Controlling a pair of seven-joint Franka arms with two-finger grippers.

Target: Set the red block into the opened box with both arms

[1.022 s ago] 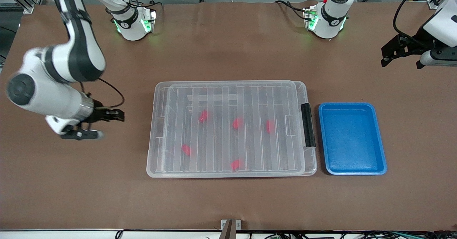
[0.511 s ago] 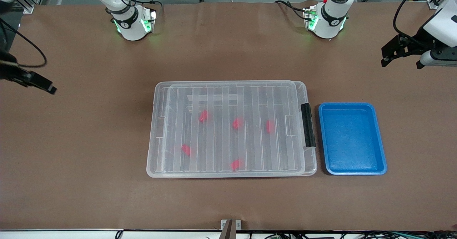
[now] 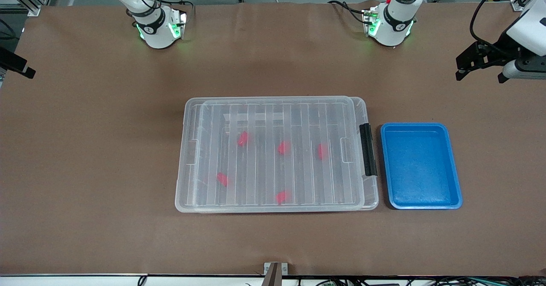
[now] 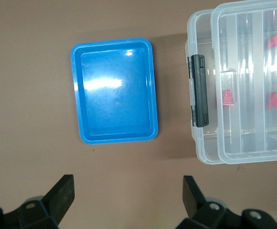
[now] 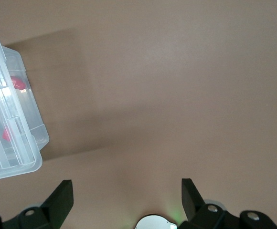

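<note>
The clear box [image 3: 181, 183] sits mid-table with its ribbed lid [image 3: 298, 106] lying over it and its black latch [image 3: 367, 149] at the left arm's end. Several red blocks lie inside under the lid, one of them [image 3: 242, 138] toward the robots' side; which is the task's red block I cannot tell. The left wrist view shows the latch [image 4: 198, 90] and red blocks [image 4: 229, 98]. My left gripper [image 3: 469, 62] [image 4: 128, 191] hangs open and empty over bare table at the left arm's end. My right gripper [image 3: 19, 66] [image 5: 127, 193] is open and empty over the table's edge at the right arm's end.
An empty blue tray [image 3: 420, 126] [image 4: 113, 44] lies beside the box's latch end. The two green-lit bases [image 3: 158, 27] [image 3: 390, 23] stand along the table's robot side. A corner of the box [image 5: 14, 138] shows in the right wrist view.
My right arm has pulled away from beside the box to the table's edge at its own end, and its jaws have widened. The left arm, box and blocks have not moved.
</note>
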